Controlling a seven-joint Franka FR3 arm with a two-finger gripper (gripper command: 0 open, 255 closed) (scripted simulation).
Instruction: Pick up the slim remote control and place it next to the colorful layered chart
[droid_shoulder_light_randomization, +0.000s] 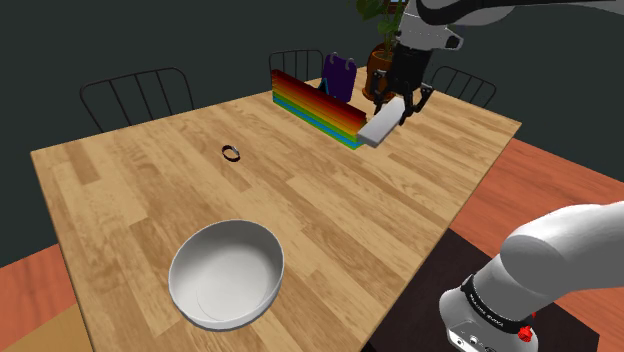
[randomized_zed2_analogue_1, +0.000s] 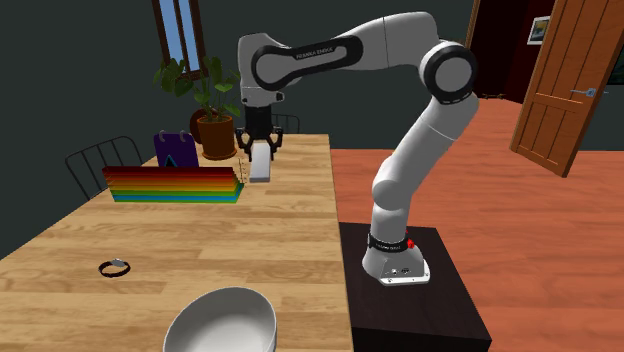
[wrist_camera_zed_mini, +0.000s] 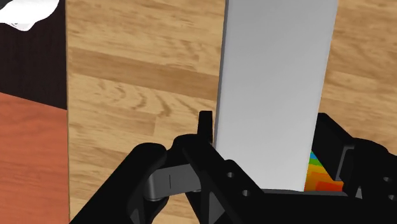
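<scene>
Two fingers (wrist_camera_zed_mini: 191, 168) grip the white remote (wrist_camera_zed_mini: 273, 83) over open tabletop (droid_shoulder_light_randomization: 330, 200) just past the striped chart (droid_shoulder_light_randomization: 312, 103).

You have one remote (droid_shoulder_light_randomization: 380, 128): slim, plain pale-grey slab, tilted, clasped by the gripper (droid_shoulder_light_randomization: 396, 108) just beside the chart's (droid_shoulder_light_randomization: 315, 106) shoulder-view right end. One chart: stepped stack of rainbow-coloured layers, far side.

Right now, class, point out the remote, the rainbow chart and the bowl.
remote (droid_shoulder_light_randomization: 378, 130): shoulder view, on its flat pale face.
chart (droid_shoulder_light_randomization: 310, 105): shoulder view, on its striped side.
bowl (droid_shoulder_light_randomization: 215, 262): shoulder view, on its inner wall.
</scene>
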